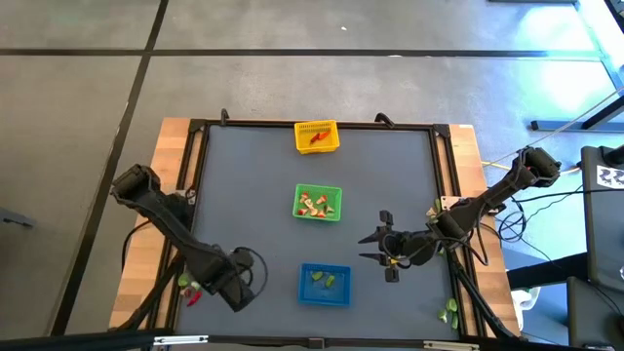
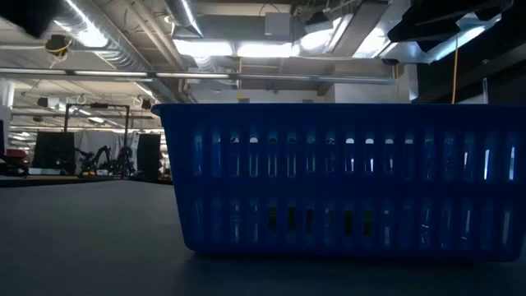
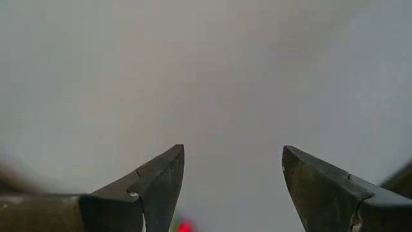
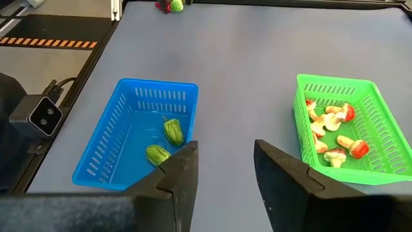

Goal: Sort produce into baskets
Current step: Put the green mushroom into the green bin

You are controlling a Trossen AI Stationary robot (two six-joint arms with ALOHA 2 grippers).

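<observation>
left hand (image 1: 198, 290): fingers spread wide, nothing in them, low over bare table to the right of the red and green pieces (image 1: 187, 288) at the table's (image 1: 253, 175) near-left edge, not lined up with them
right hand (image 1: 378, 249): half open, empty, parked just right of the blue basket (image 1: 325, 285)
blue basket: near middle, two green bits (image 4: 165, 142), so greens go here I guess
green basket (image 1: 318, 203): centre, red-and-cream pieces
yellow basket (image 1: 317, 136): far edge, orange-red piece
leftovers (image 1: 449, 312): green, near-right edge

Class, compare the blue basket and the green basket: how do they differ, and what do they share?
The blue basket holds two light green pieces, while the green basket holds several red-and-cream pieces. The blue basket sits at the table's near edge; the green basket sits at the centre. Both are rectangular slotted plastic baskets of similar size, standing upright.
</observation>
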